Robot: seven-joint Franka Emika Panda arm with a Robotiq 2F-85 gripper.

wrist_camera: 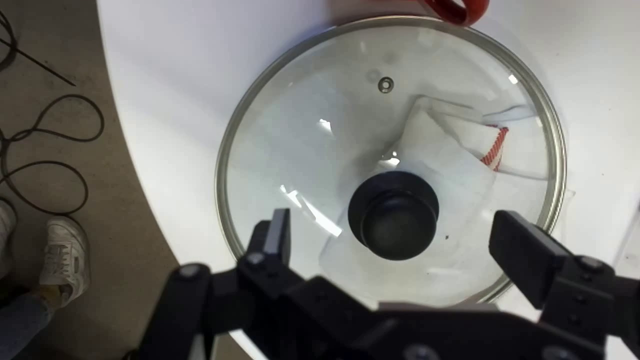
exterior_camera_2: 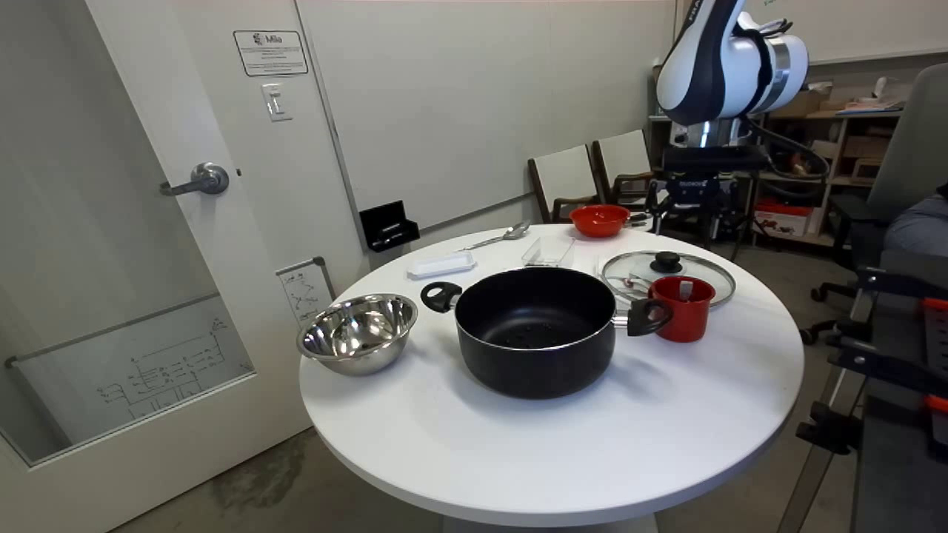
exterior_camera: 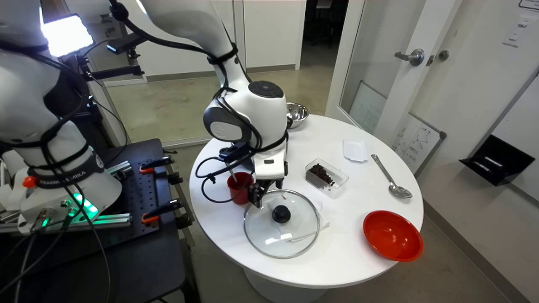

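Observation:
A round glass lid [wrist_camera: 310, 100] with a metal rim and black knob [wrist_camera: 400, 227] lies on the white table, over a pale cloth [wrist_camera: 450, 165] with a red stripe. My gripper [wrist_camera: 391, 214] is open and empty above it. In the wrist view the knob appears between the two spread fingers [wrist_camera: 525, 255], lower down and untouched. Both exterior views show the gripper [exterior_camera: 268, 195] [exterior_camera_2: 689, 218] hanging over the lid's area. Close to the lid's edge stands a red mug [exterior_camera_2: 685, 326] with something upright inside; its handle [wrist_camera: 457, 10] shows in the wrist view.
A black two-handled pot [exterior_camera_2: 533, 363] stands beside a steel bowl [exterior_camera_2: 359, 340]. Farther round are a clear box [exterior_camera: 328, 179] with dark bits, a white tray [exterior_camera: 355, 150], a metal spoon [exterior_camera: 391, 181] and a red bowl [exterior_camera: 393, 235]. Someone's shoe [wrist_camera: 65, 250] is on the floor.

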